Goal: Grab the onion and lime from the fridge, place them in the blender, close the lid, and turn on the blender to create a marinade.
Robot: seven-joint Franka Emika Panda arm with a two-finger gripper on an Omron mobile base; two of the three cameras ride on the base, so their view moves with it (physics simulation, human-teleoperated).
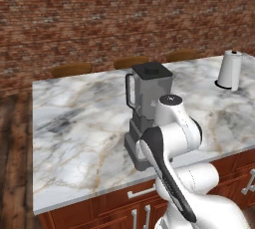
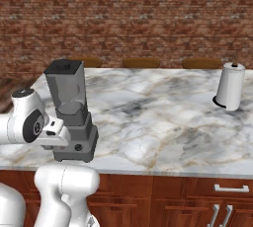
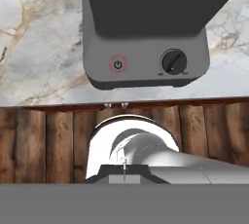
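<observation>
Arm (image 1: 172,138) bends low before the blender (image 1: 147,108), end effector closed, empty, facing its base front.

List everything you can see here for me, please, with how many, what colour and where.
blender: one, dark grey base, clear grey jar, near front edge of counter
lid: one, black, on top of the jar
power button: one, red-ringed, base front
knob: one, black, beside the button
paper-towel roll: one, white, counter's far right
counter: one, marbled white, over red-brown cupboards
stools: three, brown, behind counter
brick wall: red-brown, background
robot arm: one, white, before the blender; jaws shut
</observation>
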